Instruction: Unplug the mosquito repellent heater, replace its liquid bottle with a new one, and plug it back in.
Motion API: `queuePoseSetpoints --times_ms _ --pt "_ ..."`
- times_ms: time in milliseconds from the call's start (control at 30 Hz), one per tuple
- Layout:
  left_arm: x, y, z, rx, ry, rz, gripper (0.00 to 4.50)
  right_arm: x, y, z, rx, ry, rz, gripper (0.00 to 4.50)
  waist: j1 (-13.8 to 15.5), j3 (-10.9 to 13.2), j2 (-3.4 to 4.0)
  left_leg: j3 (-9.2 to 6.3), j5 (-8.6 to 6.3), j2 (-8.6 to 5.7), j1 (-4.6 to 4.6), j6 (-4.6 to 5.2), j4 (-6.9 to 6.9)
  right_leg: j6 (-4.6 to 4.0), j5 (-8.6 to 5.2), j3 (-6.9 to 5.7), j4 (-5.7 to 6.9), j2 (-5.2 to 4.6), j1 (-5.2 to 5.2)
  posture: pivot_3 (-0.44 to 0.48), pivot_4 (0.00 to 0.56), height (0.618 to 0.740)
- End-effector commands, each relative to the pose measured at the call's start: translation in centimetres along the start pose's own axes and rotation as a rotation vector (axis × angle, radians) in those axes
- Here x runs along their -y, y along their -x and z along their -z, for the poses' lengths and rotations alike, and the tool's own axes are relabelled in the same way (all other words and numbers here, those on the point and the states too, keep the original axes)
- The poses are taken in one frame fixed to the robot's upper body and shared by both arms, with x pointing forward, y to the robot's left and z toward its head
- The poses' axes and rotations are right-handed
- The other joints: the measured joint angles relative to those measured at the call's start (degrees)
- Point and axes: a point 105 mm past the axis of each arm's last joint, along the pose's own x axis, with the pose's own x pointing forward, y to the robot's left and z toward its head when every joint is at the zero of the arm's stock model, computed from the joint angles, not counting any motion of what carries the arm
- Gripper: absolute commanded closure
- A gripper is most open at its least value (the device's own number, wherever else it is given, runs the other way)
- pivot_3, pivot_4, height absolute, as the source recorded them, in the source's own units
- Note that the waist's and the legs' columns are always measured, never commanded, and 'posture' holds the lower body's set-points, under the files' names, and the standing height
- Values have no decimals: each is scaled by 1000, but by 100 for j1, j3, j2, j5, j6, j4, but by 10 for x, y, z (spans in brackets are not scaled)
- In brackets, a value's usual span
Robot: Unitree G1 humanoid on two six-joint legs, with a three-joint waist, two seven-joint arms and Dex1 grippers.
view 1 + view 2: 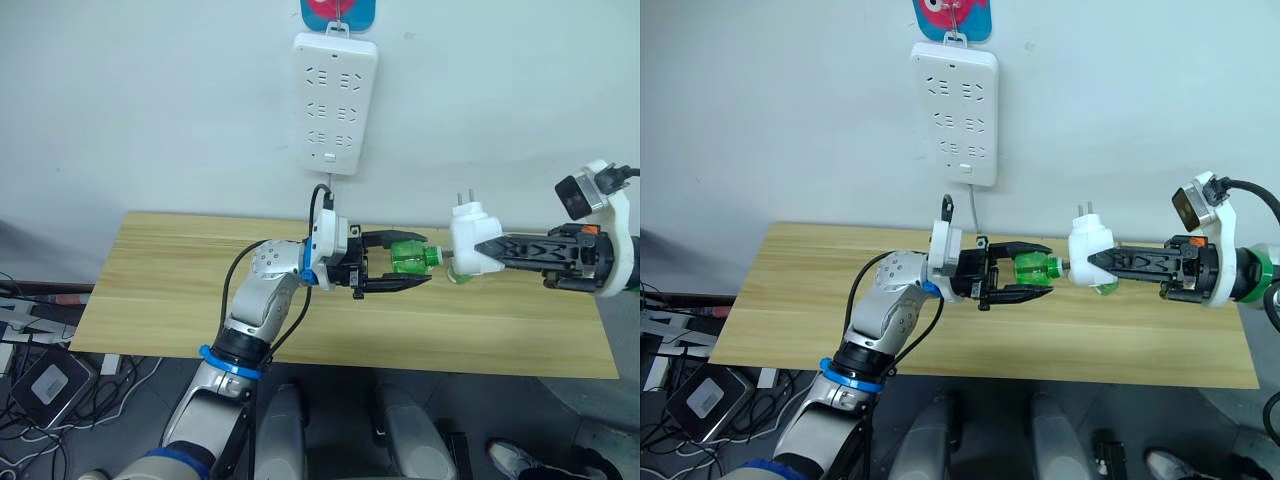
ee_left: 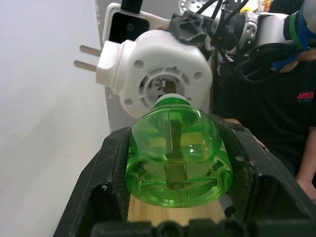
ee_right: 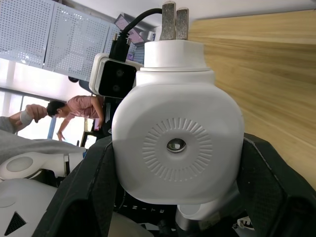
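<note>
Prongs up, the small white rounded plastic heater is clamped by the right gripper over the light wooden table; its green bottle is pinched by the left gripper. White power strip is hung on the pale wall.

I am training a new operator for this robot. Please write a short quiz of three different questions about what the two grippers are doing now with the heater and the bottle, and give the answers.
1. True or false: the heater is plugged into the power strip.
2. Which gripper holds the green bottle? A) left B) right C) neither
3. Fill in: the bottle's neck points toward the round opening of the ____.

Key
1. False. The right gripper holds it in the air above the table, its prongs bare.
2. A. The left gripper is closed on the bottle.
3. Heater.
</note>
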Motion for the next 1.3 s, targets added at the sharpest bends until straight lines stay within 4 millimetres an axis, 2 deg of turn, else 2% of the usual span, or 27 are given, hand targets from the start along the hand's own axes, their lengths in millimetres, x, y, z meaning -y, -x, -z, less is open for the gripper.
queuePoseSetpoints --times_ms 33,667,1067,1300 --pt "0 -3 -7 9 -41 18 2235 -14 3 -3 -7 32 -44 1534 0 0 0 0 0 0 0 0 0 0 0 0 0 0 0 -96 315 740" --pt "4 -8 -10 24 -43 44 2235 -8 0 -7 24 35 -16 1534 0 0 0 0 0 0 0 0 1 -4 2 0 1 0 0 -96 310 740" --pt "-1 -7 -10 19 -44 21 2235 -12 -1 3 -25 35 -32 1534 0 0 0 0 0 0 0 0 1 -4 2 -1 1 0 0 -97 313 740" --pt "-2 -7 -9 17 -49 20 2235 -11 -1 3 -19 34 -24 1534 0 0 0 0 0 0 0 0 1 -3 2 -1 2 0 0 -98 313 740"
